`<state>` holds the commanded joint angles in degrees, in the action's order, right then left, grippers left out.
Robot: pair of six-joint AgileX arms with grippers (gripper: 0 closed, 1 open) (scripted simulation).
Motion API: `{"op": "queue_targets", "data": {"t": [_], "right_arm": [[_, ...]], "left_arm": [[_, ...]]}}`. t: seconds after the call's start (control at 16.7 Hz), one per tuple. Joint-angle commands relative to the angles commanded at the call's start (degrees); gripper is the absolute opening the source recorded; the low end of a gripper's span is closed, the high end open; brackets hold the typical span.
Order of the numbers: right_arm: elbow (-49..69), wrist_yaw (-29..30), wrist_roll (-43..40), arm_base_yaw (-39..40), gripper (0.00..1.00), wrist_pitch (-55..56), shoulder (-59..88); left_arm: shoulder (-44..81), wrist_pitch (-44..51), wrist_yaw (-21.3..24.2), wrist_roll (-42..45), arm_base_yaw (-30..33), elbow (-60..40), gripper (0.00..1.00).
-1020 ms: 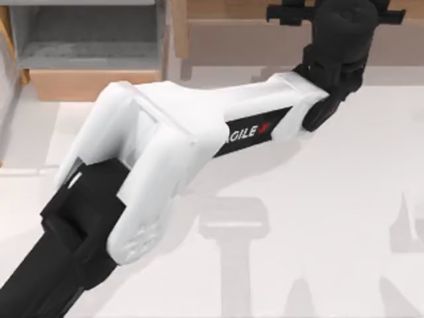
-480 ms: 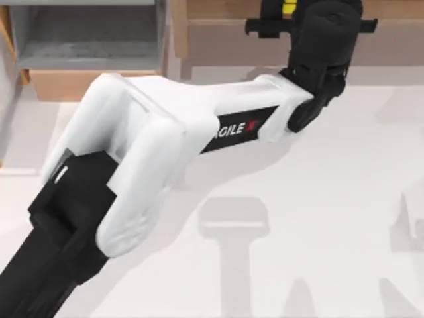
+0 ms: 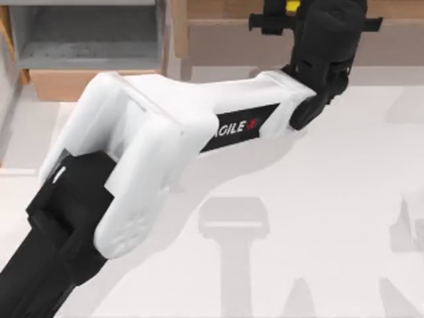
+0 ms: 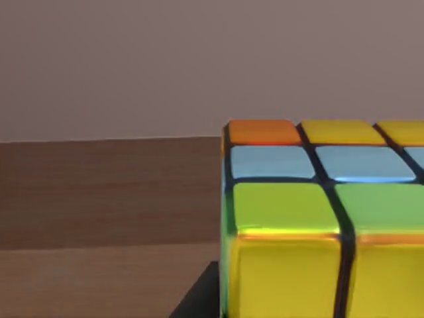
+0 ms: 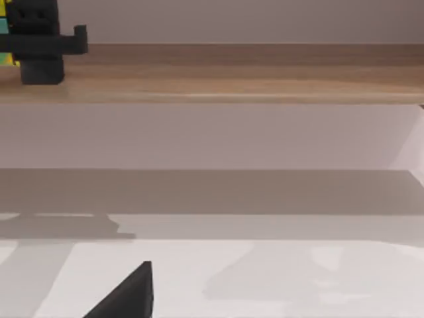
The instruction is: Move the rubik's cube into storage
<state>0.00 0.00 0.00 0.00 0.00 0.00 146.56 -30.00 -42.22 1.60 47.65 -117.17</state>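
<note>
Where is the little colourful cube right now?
The small yellow, green and blue tiled rubik's cube is at the far edge of the top view, right of centre, at the left pincer over the long brown wooden shelf.

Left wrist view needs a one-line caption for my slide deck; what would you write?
Close-up of the cube, its orange, yellow, blue and green tiles looming near the camera, with the brown shelf behind.

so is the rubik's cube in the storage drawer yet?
Not yet. The rubik's cube is at the left hand over the brown shelf, apart from the storage drawer at top left.
</note>
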Motion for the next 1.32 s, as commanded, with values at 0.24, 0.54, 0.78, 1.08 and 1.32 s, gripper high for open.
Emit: {"op": "queue_targets", "data": {"t": [0.24, 0.54, 0.78, 1.08, 1.32], "right_arm": [[0.0, 0.0, 0.0, 0.0, 1.0, 0.0, 0.0], [0.0, 0.0, 0.0, 0.0, 1.0, 0.0, 0.0], [0.0, 0.0, 0.0, 0.0, 1.0, 0.0, 0.0], [0.0, 0.0, 0.0, 0.0, 1.0, 0.0, 0.0], [0.0, 0.0, 0.0, 0.0, 1.0, 0.0, 0.0]], "left_arm": [[-2.7, 7.1, 4.6, 2.4, 3.3, -1.2, 0.0], [-7.5, 25.3, 13.2, 6.5, 5.6, -3.3, 0.0], [-11.0, 46.0, 21.0, 10.2, 3.9, -5.1, 0.0], [-13.8, 75.7, 29.9, 15.0, -4.1, -7.4, 0.0], [-15.0, 98.1, 35.0, 18.3, -15.2, -10.8, 0.0]]}}
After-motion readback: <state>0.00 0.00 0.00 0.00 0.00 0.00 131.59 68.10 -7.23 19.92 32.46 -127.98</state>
